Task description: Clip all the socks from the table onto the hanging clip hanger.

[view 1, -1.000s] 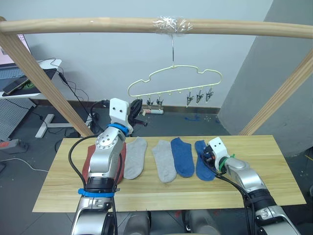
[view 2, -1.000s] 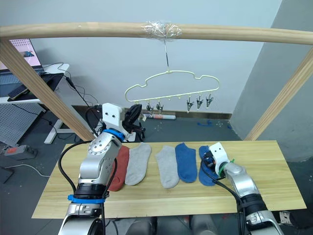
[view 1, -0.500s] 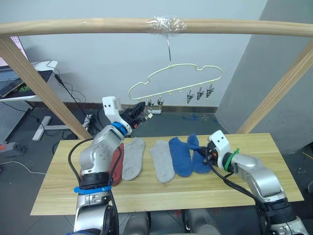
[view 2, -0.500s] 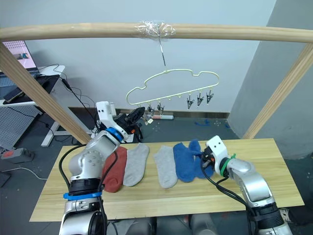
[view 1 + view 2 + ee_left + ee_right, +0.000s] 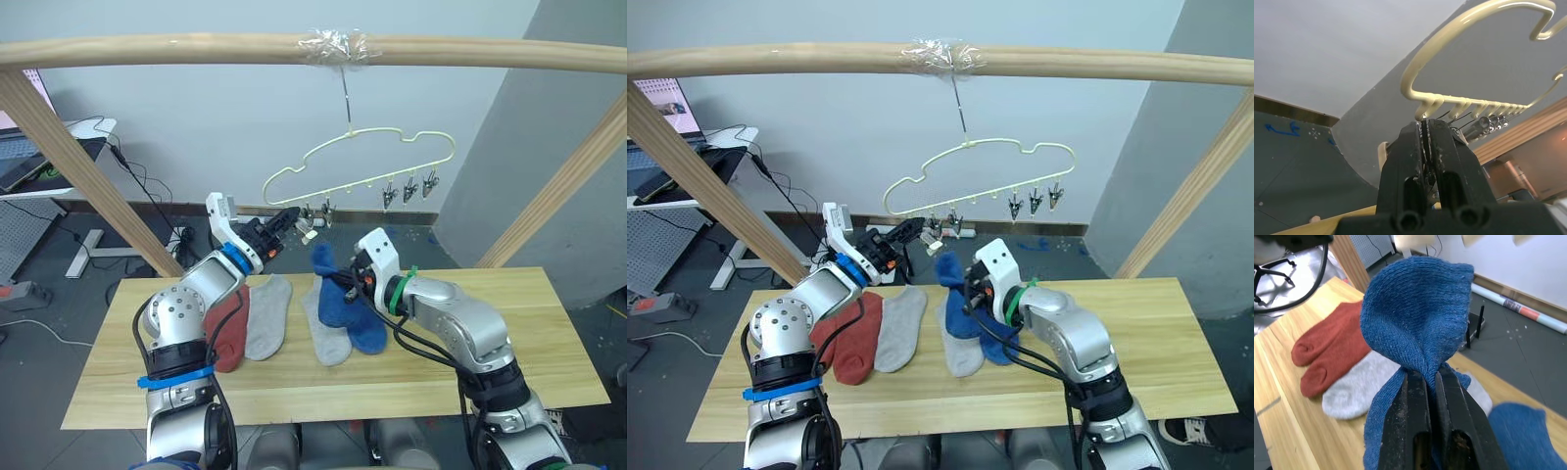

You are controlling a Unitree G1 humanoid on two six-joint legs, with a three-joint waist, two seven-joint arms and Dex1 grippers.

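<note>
The pale yellow-green clip hanger [image 5: 364, 160] hangs by its hook from the taped wooden pole. My left gripper [image 5: 286, 221] is raised at the hanger's left end, its fingers [image 5: 1413, 147] shut on a metal clip [image 5: 308, 213] there. My right gripper [image 5: 355, 280] is shut on a blue sock [image 5: 1418, 328] and holds it above the table [image 5: 549, 333], just below the left clips. On the table lie two rust-red socks [image 5: 227, 328], two light grey socks [image 5: 266, 315] [image 5: 325, 338] and a second blue sock [image 5: 370, 333].
A thick wooden pole frame [image 5: 196, 49] spans overhead, with slanted posts at both sides [image 5: 78, 157] [image 5: 558, 186]. Three more clips [image 5: 409, 189] hang at the hanger's right. A desk with a laptop [image 5: 39, 157] and floor cables stand behind on the left.
My right gripper has lifted the blue sock off the table and carried it left and up toward the hanger. My left gripper has turned at the leftmost clips.
</note>
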